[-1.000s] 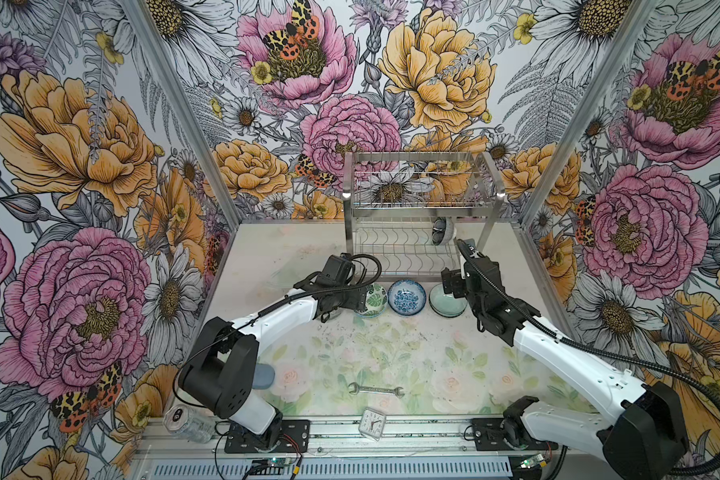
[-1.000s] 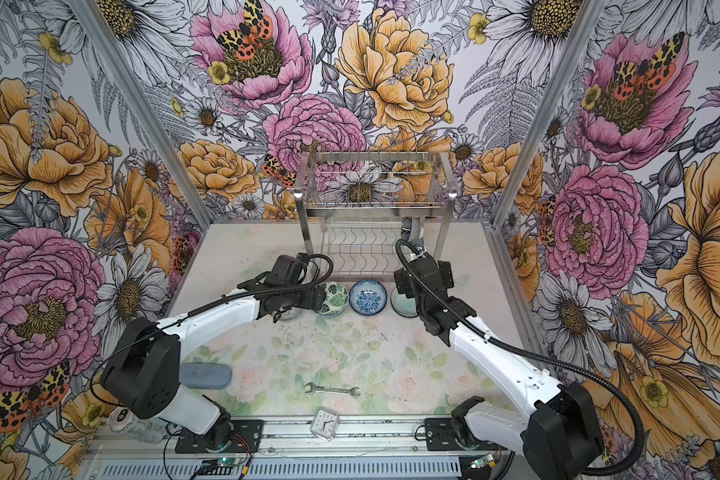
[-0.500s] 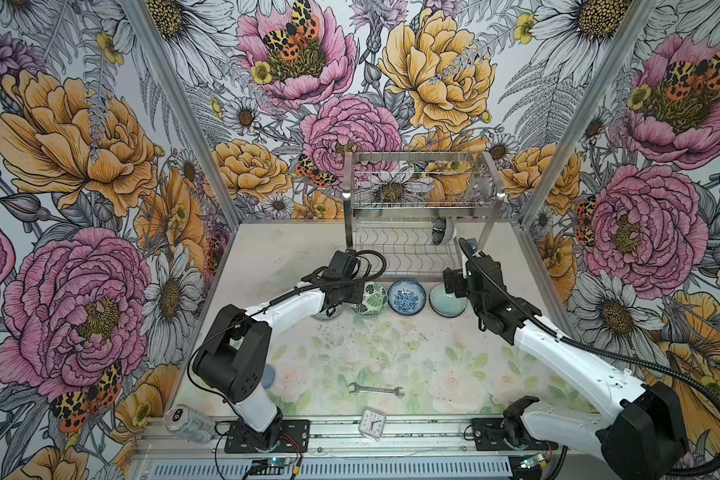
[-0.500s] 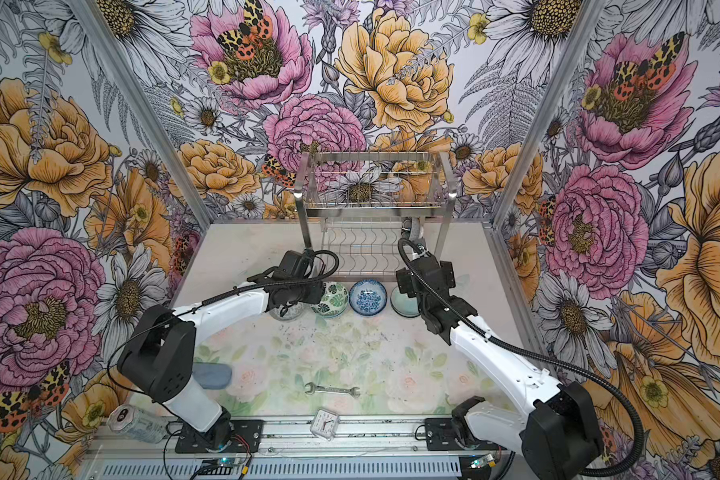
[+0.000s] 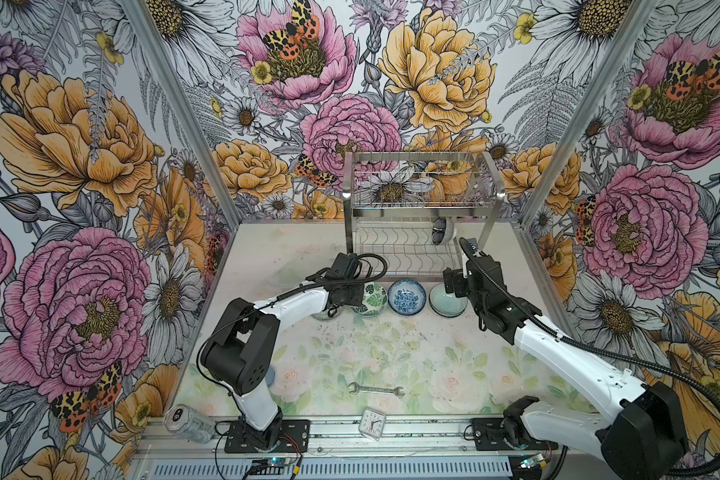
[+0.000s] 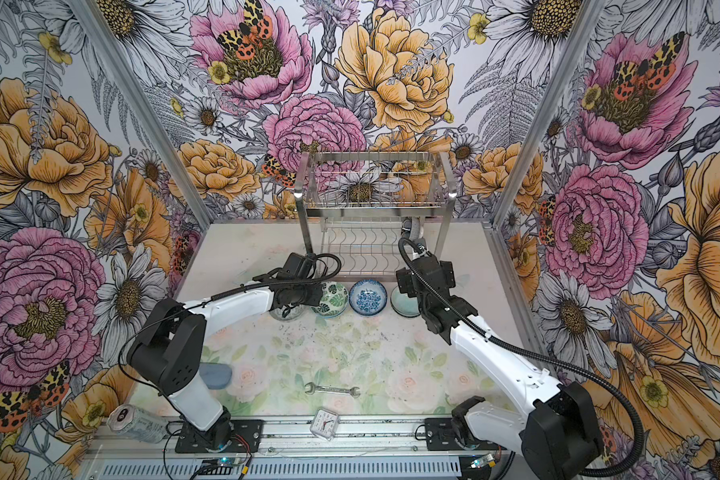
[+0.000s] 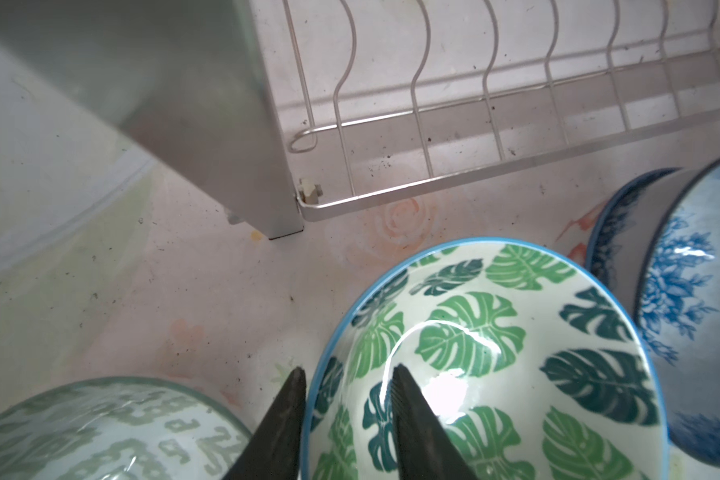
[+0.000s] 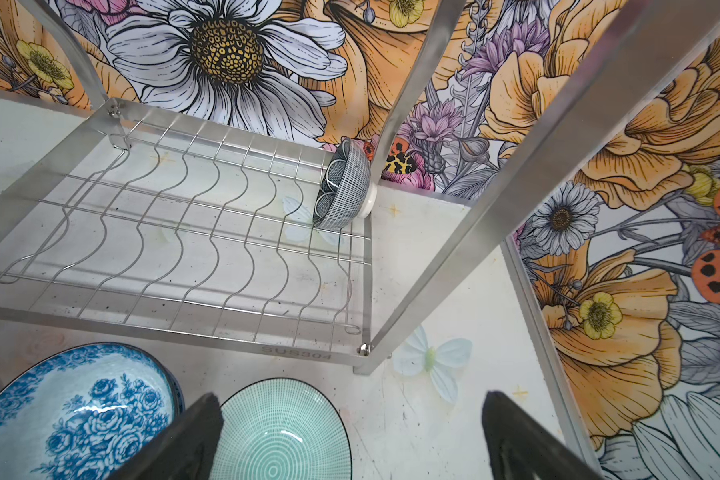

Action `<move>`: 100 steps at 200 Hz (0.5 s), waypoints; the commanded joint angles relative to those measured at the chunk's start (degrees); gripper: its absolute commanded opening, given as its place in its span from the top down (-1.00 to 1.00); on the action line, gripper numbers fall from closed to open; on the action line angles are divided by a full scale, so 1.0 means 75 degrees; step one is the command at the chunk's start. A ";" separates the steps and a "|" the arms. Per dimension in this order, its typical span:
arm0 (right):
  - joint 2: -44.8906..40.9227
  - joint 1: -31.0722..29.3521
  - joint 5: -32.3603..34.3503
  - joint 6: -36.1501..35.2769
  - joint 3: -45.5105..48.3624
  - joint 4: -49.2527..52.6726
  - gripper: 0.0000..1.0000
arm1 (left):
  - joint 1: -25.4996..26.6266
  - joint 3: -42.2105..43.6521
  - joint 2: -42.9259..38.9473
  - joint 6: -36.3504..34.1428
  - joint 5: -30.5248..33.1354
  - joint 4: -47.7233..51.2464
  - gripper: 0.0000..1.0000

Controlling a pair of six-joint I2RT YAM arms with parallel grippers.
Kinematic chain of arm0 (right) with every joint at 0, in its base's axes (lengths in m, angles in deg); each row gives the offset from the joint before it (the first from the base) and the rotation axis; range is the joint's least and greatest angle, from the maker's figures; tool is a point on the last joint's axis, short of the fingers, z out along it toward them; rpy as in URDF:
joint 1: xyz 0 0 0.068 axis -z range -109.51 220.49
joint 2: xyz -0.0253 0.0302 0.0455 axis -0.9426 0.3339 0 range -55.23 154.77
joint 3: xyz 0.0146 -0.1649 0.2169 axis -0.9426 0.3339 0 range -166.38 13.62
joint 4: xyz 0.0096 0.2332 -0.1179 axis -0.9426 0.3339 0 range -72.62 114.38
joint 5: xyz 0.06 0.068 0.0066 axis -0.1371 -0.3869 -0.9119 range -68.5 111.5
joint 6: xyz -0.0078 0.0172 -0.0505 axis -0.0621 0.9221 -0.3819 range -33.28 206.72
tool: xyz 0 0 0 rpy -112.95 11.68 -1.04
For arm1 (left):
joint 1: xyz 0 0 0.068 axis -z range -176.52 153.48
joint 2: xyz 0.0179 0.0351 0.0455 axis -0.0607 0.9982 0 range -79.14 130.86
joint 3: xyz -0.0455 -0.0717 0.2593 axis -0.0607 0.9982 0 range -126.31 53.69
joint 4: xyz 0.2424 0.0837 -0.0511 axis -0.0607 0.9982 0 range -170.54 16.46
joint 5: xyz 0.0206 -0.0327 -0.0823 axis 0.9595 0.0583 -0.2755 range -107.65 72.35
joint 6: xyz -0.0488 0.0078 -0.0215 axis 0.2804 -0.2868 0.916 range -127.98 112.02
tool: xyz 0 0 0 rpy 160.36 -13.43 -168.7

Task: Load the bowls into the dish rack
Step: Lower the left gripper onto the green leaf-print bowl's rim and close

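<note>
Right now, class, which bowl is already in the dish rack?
The dark grid-patterned bowl, on edge in the dish rack's lower tier; the others are outside it.

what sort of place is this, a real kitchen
Probably a robot test cell, not a kitchen: printed floral walls box in the table, and the left arm and right arm mount on a rail.
</note>
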 commanded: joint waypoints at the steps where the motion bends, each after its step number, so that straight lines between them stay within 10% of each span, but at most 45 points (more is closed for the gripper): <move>1: 0.0059 0.0053 -0.0085 0.0060 -0.0145 -0.0028 -0.99 | -0.0066 -0.0162 -0.0040 0.0008 0.0124 -0.0159 0.35; 100: 0.0083 0.0074 -0.0185 0.0095 -0.0138 -0.0027 -0.99 | -0.0077 -0.0171 -0.0372 -0.0031 0.0239 -0.0032 0.74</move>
